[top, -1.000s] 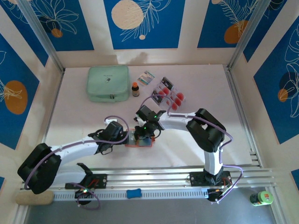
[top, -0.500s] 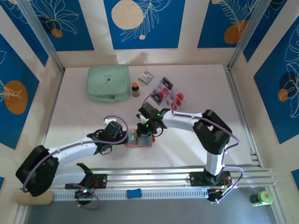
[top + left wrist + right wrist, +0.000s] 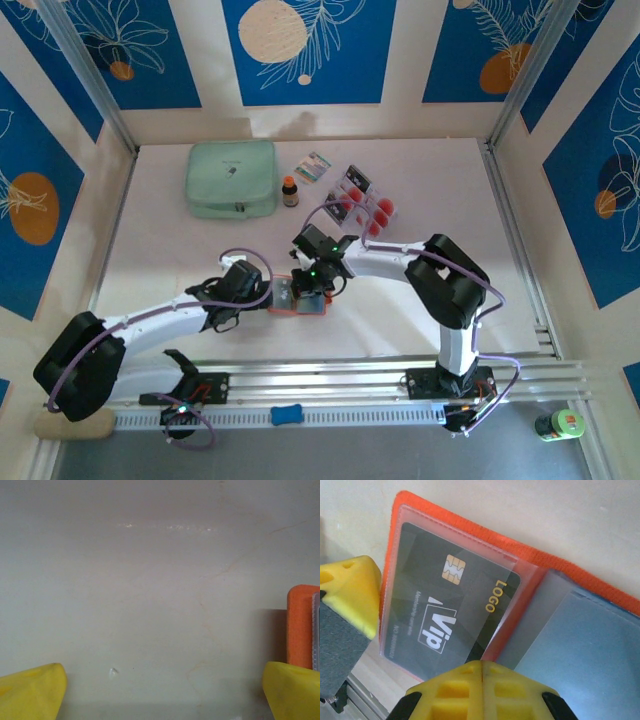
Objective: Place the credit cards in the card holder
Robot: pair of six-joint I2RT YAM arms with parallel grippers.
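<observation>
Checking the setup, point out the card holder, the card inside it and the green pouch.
card holder [image 3: 299, 625], left wrist view, orange cover edge
card [image 3: 447, 605], right wrist view, its middle
green pouch [image 3: 232, 178], top view, its middle

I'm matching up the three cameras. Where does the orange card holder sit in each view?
Top external: the card holder lies near the picture's centre, slightly low and left.
Left wrist: the card holder shows its orange edge at the right border, mid-height.
Right wrist: the card holder lies open from upper left to lower right, with a dark card in its clear pocket.
Shared landmark: the pale table top beneath it.
</observation>
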